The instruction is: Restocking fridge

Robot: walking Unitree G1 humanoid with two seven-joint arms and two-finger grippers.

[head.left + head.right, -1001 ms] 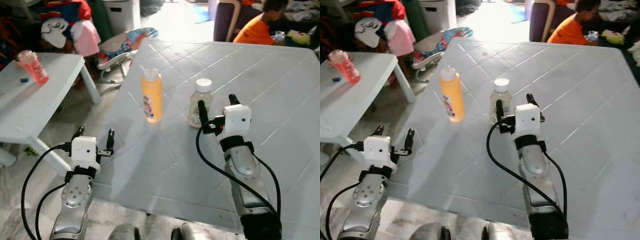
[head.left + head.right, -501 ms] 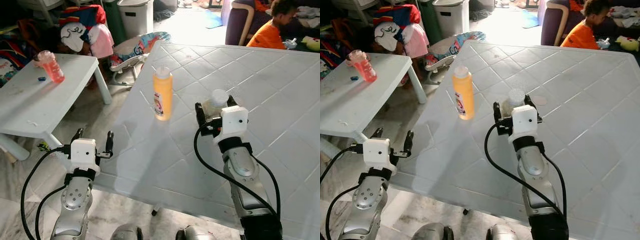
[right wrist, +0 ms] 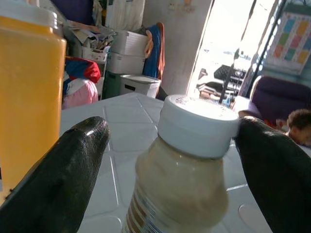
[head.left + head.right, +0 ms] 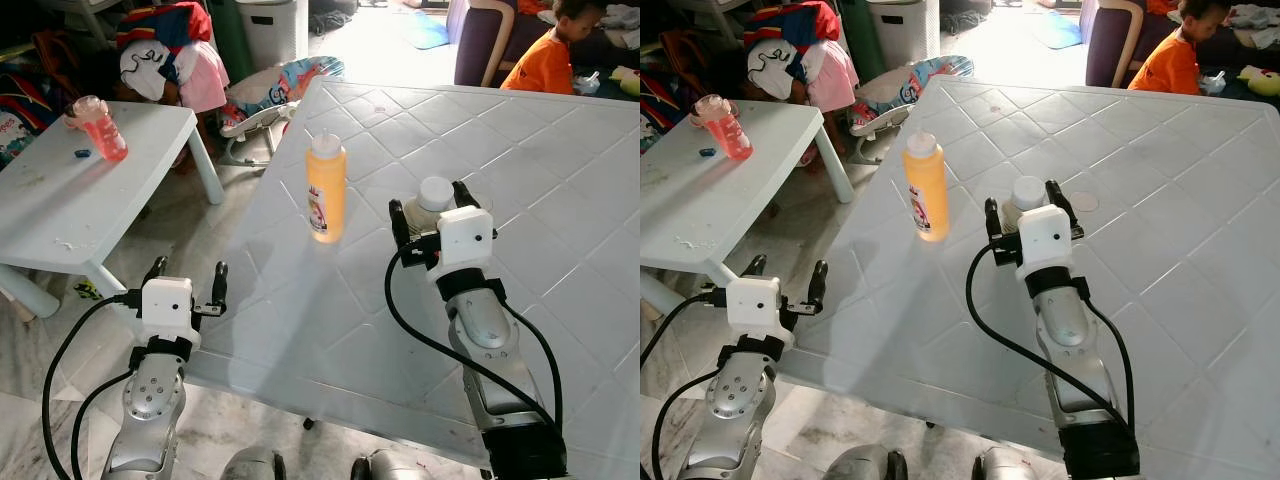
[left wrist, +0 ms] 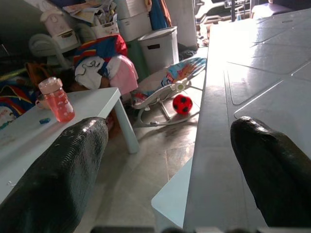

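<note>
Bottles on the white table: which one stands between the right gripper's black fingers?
The pale cream-filled bottle with the white cap, framed by the open right gripper. The orange squeeze bottle stands apart, to its left.

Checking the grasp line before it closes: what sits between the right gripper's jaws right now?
The white-capped jar of pale sauce stands between the right gripper's open jaws, as the right wrist view shows; the orange bottle stands outside them, to the robot's left.

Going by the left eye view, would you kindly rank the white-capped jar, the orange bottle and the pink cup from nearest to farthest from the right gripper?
1. White-capped jar: between the open fingers of the right gripper.
2. Orange bottle: on the same table, to the gripper's left.
3. Pink cup: on the small side table, far left.
</note>
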